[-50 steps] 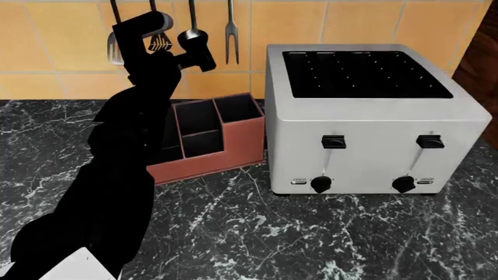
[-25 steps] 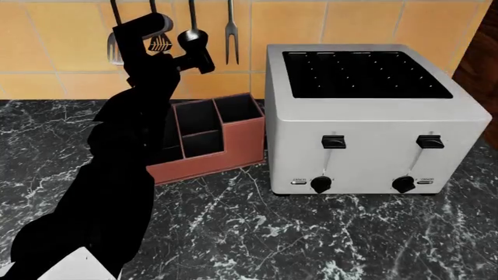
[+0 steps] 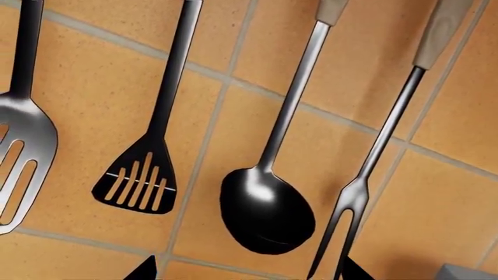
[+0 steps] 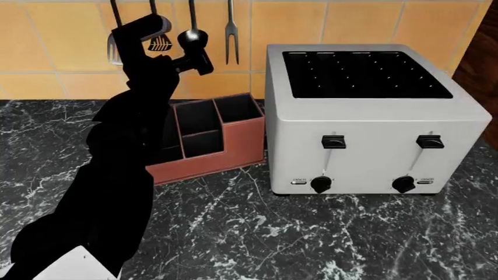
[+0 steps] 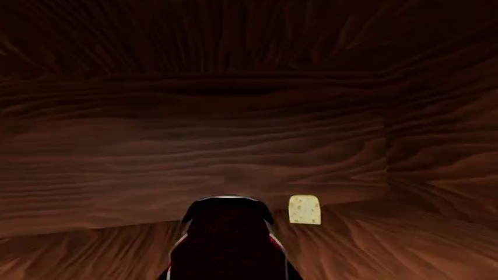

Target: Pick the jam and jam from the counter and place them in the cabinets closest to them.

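Jam (image 5: 225, 239) is inside a dark wooden cabinet (image 5: 233, 105), filling the near field of the right wrist view: dark red body, pale lid edge on the far side. A yellow chunk of cheese (image 5: 304, 210) sits on the cabinet floor just beside it, further in. I see just the tips of the right gripper fingers at the bottom edge of that view, one on each side of the jar, but I can't tell whether they are pinching the jar or spread, or whether the jar rests on the floor.

Head view, all relative to the toaster (image 4: 374, 134):
- Toaster stands on the counter (image 4: 233, 233), against the orange tiled wall (image 4: 350, 23).
- Red-brown caddy (image 4: 225, 140) is just left of the toaster and close to touching it. Its compartments look dark inside; contents unclear.
- Left arm is raised left of the toaster, above the caddy. Left gripper (image 4: 177, 44) is at the wall with its fingers spread wide, holding nothing.
- Dark wood strip (image 4: 484, 64) shows past the toaster's right side.

Left wrist view faces the utensils hanging on the tiles: a steel slotted turner (image 3: 16, 157), a black slotted spatula (image 3: 140, 181), a ladle (image 3: 269, 210) and a two-prong fork (image 3: 350, 204). Both fingertips (image 3: 148, 271) show at the frame edge, well apart, roughly bracketing the ladle and fork. I see no contact.
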Available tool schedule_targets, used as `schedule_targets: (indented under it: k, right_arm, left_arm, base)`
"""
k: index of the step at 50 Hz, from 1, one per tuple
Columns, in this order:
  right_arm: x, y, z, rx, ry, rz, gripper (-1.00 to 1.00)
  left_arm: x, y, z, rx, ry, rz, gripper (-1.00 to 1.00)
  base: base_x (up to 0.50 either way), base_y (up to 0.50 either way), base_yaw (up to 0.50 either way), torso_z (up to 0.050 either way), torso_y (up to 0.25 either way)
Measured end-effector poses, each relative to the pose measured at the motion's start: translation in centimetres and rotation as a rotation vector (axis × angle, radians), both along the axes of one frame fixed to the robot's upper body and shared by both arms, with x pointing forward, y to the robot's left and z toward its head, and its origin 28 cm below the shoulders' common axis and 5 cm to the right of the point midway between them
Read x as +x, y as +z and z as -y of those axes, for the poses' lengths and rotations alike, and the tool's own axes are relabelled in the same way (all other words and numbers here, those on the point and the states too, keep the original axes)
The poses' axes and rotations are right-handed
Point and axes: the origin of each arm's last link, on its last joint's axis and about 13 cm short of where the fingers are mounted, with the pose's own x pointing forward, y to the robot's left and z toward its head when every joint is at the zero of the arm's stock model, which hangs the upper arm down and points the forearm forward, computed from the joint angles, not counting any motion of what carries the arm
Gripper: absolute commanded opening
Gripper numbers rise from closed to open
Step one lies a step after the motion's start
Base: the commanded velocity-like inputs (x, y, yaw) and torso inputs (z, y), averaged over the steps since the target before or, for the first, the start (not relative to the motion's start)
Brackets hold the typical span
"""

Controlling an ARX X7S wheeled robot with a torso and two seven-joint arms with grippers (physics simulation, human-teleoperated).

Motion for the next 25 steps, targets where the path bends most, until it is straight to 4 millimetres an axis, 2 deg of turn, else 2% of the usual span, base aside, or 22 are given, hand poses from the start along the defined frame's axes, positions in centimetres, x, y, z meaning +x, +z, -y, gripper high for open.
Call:
schedule_targets:
  k: [8,17,25]
  right_arm:
    - [2.1,0.9,0.3,0.035,-0.016,-0.12,-1.0]
    - [4.7,0.9,0.4,0.044,-0.025,-0.258,-1.0]
    - [5.8,1.1,0.6,0.063,-0.027,-0.288,-1.0]
  left_arm:
    - [0.0,0.0,0.0,0.0,0.002,-0.003,1.0]
    - [0.0,-0.1,0.0,0.002,0.003,-0.005,1.0]
    - [0.0,-0.1,0.0,0.004,0.006,-0.006,1.0]
  base:
    - [0.0,0.0,0.0,0.0,0.0]
    - [0.0,0.0,0.0,0.0,0.0]
    - [0.0,0.0,0.0,0.0,0.0]
